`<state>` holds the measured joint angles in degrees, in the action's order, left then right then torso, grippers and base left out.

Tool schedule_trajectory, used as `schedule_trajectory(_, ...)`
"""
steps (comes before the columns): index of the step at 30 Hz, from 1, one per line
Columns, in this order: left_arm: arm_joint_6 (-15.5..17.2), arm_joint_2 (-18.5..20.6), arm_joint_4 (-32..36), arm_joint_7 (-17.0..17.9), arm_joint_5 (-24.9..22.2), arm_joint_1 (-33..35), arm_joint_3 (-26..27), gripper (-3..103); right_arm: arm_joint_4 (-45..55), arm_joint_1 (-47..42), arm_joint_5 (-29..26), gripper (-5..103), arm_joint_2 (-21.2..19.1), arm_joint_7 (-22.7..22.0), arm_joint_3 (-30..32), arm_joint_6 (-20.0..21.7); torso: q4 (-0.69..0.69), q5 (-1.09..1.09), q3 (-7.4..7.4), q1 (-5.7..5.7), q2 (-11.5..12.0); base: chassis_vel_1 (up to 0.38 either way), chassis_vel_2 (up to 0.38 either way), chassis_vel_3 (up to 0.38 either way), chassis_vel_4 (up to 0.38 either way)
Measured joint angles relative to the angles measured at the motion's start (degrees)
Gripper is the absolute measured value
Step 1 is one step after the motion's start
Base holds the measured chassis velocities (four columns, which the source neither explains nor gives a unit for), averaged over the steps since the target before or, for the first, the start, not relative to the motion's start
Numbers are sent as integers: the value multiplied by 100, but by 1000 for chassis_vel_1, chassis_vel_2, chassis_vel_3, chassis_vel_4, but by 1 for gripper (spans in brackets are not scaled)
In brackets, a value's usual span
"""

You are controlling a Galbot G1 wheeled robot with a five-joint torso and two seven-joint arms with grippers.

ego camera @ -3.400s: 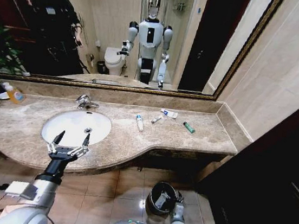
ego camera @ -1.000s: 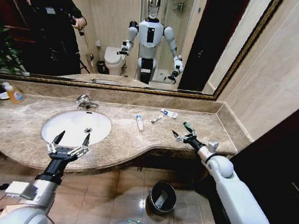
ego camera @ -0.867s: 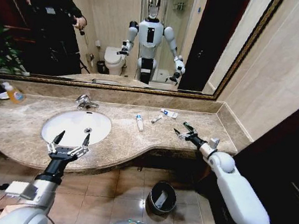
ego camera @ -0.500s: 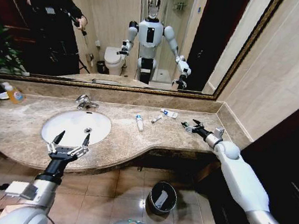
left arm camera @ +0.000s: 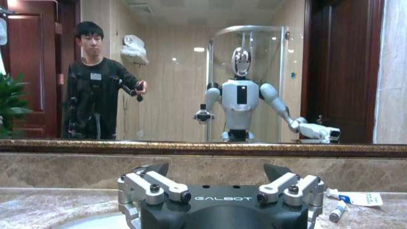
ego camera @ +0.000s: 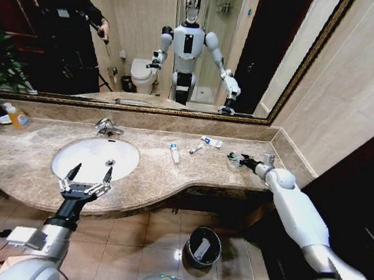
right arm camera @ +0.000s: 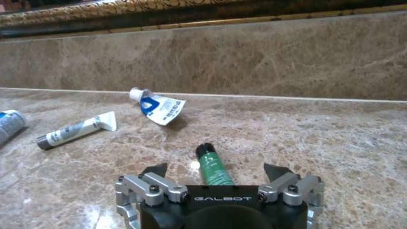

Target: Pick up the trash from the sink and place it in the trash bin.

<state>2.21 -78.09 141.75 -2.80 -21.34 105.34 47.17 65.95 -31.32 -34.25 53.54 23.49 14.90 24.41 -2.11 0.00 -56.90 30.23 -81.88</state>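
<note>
1. Green is the colour to watch: the green tube (right arm camera: pixel 212 168) lies flat on the marble countertop (right arm camera: pixel 330 143), right in front of the right gripper (right arm camera: pixel 216 177) and running in between its two fingers, which stand spread apart with nothing held.
2. To do this step well, I'd say the pincer should settle low enough that its pads meet the tube's body at mid-length, not the dark cap at the far end, and squeeze gently; the tube looks soft and could squirt sideways on the polished stone.
3. Ahead of that pincer and off to one side lie the white-blue packet (right arm camera: pixel 159 106) and a small grey-white tube (right arm camera: pixel 75 130), well apart from the green one, so there is little risk of catching them by accident. A white bottle (right arm camera: pixel 9 123) sits farther out, at the frame edge.
4. The left gripper (ego camera: pixel 86 183) hangs spread open above the front rim of the sink (ego camera: pixel 96 158), idle and holding nothing.
5. The trash bin (ego camera: pixel 202 248) stands on the tiled floor below the counter, down and back from the working pincer; something pale already lies inside.
6. Writing: "GALBOT" is printed in white on each wrist housing. The print on the packet and tubes is too small to read.
</note>
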Motion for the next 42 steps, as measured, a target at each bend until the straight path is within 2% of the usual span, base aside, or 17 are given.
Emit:
schedule_trajectory(2,0,0,0,0,0,0,0,100,-34,12,7,100,6,1,-8,-1,0,0,0,0,0,0,0,0,0)
schedule_trajectory(4,0,0,0,0,0,0,0,100,-67,20,30,92,26,2,-20,-24,0,0,0,0,0,0,0,0,0)
schedule_trajectory(6,0,0,0,0,0,0,0,100,-74,20,38,92,35,2,-27,-45,0,0,0,0,0,0,0,0,0)
schedule_trajectory(10,1,0,0,0,0,0,0,100,-69,17,74,70,50,9,-42,-62,0,0,0,0,0,0,0,0,0)
schedule_trajectory(12,0,0,0,0,0,0,0,100,-62,13,88,70,50,9,-44,-65,0,0,0,0,0,0,0,0,0)
schedule_trajectory(13,0,0,0,0,0,0,0,100,-45,3,104,60,50,7,-46,-70,0,0,0,0,-1,0,0,0,0)
schedule_trajectory(15,0,0,0,0,0,0,0,100,-34,-2,113,60,50,2,-46,-72,0,0,0,0,-1,0,0,0,0)
schedule_trajectory(19,0,0,0,0,0,0,0,100,39,-71,222,38,5,73,-7,-102,0,0,0,0,-1,0,0,0,0)
schedule_trajectory(21,0,0,0,0,0,0,0,100,55,-89,245,38,-9,97,6,-106,0,0,0,0,-1,0,0,0,0)
schedule_trajectory(24,0,0,0,0,0,0,0,100,143,-166,262,22,-55,102,52,-123,0,1,0,0,-1,0,0,0,0)
schedule_trajectory(25,0,0,0,0,0,0,0,100,143,-166,262,22,-55,102,52,-123,0,1,0,0,-1,0,0,0,0)
schedule_trajectory(27,0,0,0,0,0,0,0,100,365,-266,227,12,-104,-55,120,-149,0,1,0,0,-1,0,0,0,0)
schedule_trajectory(29,0,0,0,0,0,0,0,100,470,-308,176,12,-137,-123,133,-156,-1,1,0,0,-1,0,0,0,0)
schedule_trajectory(30,0,0,0,0,0,0,0,100,779,-450,31,5,-264,-292,169,-167,-1,0,0,0,-1,0,0,0,0)
schedule_trajectory(32,0,-1,0,0,0,0,0,100,1160,-647,-97,4,-426,-450,238,-190,0,0,0,0,-1,0,0,0,0)
schedule_trajectory(38,0,0,0,0,0,0,0,100,2088,-1235,-470,4,-735,-982,499,-363,0,-1,0,0,-1,0,0,0,0)
schedule_trajectory(42,0,0,0,0,0,0,0,100,2856,-1856,-720,4,-850,-1538,774,-536,0,-1,1,-1,-1,0,0,0,0)
